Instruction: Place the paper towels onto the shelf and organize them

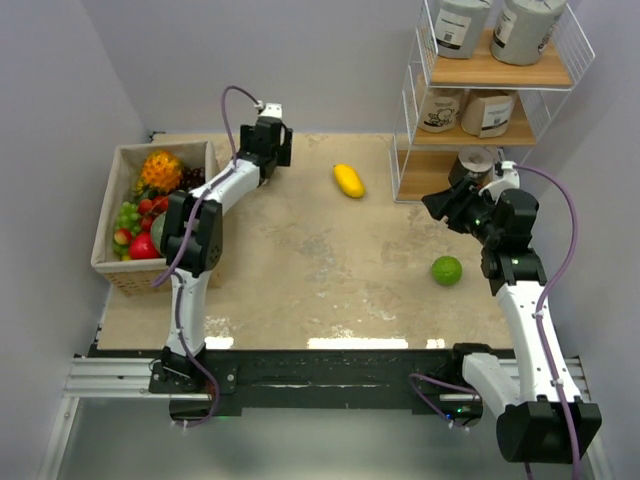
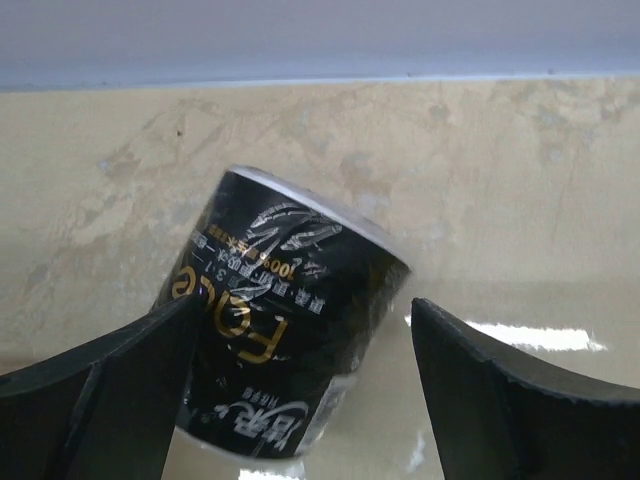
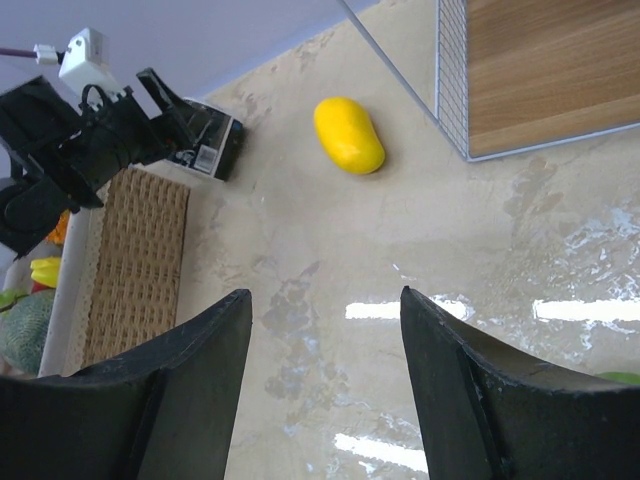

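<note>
While your left gripper [image 2: 305, 300] reaches to the far edge of the table [image 1: 300, 270], its fingers [image 2: 100, 390] stand wide with a black roll [image 2: 285, 350] tilted between them. One finger lies against the roll's side. Beside the other finger a thin strip of table shows, so the pair is spread about the roll and not pinched on it. The roll's gold and white lettering faces the wrist camera, and its pale-rimmed end points away past the fingertips.

Your right gripper [image 3: 325, 300] hangs over bare table with its fingers [image 3: 180, 380] wide too and nothing between them. Ahead of those fingertips and to their right is the lower corner of the shelf [image 3: 540, 70], where white wire frames a wooden board. Ahead of the fingertips lies a yellow fruit [image 3: 348, 135]. Farther beyond it you see the left gripper with the black roll at its fingertips, beside the woven basket [image 3: 135, 260].

From overhead, two grey rolls [image 1: 462, 25] stand on the shelf's top board and two tan rolls [image 1: 440, 110] stand on the middle one, all above and beyond the right fingers. What looks like another roll [image 1: 480, 158] sits on the lowest board just beyond the right gripper, partly hidden by it. A green fruit [image 1: 446, 270] lies behind the right fingers, near that arm.
</note>
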Robot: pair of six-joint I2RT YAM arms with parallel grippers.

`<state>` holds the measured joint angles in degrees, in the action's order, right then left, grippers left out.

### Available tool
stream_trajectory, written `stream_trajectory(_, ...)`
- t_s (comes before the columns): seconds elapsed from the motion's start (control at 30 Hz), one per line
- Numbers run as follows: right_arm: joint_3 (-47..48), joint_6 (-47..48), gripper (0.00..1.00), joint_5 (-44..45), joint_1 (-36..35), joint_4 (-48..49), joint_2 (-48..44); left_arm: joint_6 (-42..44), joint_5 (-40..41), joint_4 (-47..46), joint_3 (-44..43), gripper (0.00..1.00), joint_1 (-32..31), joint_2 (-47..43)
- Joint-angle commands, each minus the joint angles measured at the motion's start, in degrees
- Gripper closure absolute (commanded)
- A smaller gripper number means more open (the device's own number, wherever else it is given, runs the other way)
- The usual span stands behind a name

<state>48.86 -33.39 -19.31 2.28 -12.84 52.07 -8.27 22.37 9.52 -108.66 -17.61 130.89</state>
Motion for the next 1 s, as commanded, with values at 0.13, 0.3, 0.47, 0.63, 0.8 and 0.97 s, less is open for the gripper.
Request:
stream_trajectory(0.13, 3.61, 1.83, 0.35, -1.7, -0.09, -1.22, -2.5, -6.4, -2.23, -4.04, 31.52, 0.11, -11.3, -26.68)
stream_trajectory(0.3, 4.31, 2.53, 0.35, -1.61, -0.09, -2.89, -4.35, -9.92, -7.51, -2.85, 39.75, 0.11, -12.19, -40.0)
stream_trajectory(0.47, 3.17, 3.06, 0.35, -0.73, -0.09, -2.89, -4.7, -9.48, -2.79, 3.57, 34.23, 0.11, -12.1, -41.16)
stream_trajectory(0.63, 3.87, 4.12, 0.35, 1.11, -0.09, -4.91, -6.54, -18.87, -1.1, 10.07, 24.75, 0.15, -9.74, -33.34)
stream_trajectory(0.8, 4.05, 3.86, 0.35, 0.51, 0.0, -5.62, -7.6, -6.38, -2.16, -1.33, 26.31, 0.23, -9.99, -28.52)
stream_trajectory(0.97, 4.75, 3.77, 0.35, -0.47, -0.09, -5.62, -7.69, 10.79, 5.66, -1.17, 19.46, 0.22, -11.48, -21.04)
